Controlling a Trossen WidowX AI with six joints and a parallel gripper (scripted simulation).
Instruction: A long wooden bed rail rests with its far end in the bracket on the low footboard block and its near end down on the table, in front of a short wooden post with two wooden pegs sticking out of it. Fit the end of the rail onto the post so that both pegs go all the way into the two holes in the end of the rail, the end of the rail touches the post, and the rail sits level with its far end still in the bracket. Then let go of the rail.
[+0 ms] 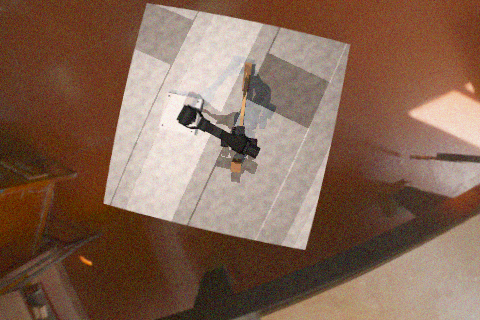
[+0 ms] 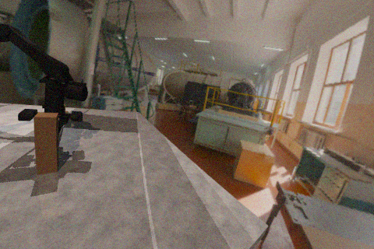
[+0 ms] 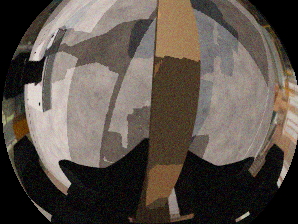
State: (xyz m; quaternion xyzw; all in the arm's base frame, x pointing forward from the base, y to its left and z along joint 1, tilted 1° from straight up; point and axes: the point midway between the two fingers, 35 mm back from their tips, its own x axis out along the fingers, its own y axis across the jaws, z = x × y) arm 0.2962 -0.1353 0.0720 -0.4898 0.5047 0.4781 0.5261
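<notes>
Closest in the side view is the short wooden post (image 2: 46,142), standing upright on the grey patterned table (image 2: 117,202). Right behind it the black gripper (image 1: 240,142) is pinching the wooden rail (image 1: 243,102) near its post end, fingers clamped on its sides. From above, the rail runs straight away from the post (image 1: 236,165) toward its far end, where I can't make out the bracket. The pegs are hidden, so can't tell if they're seated.
</notes>
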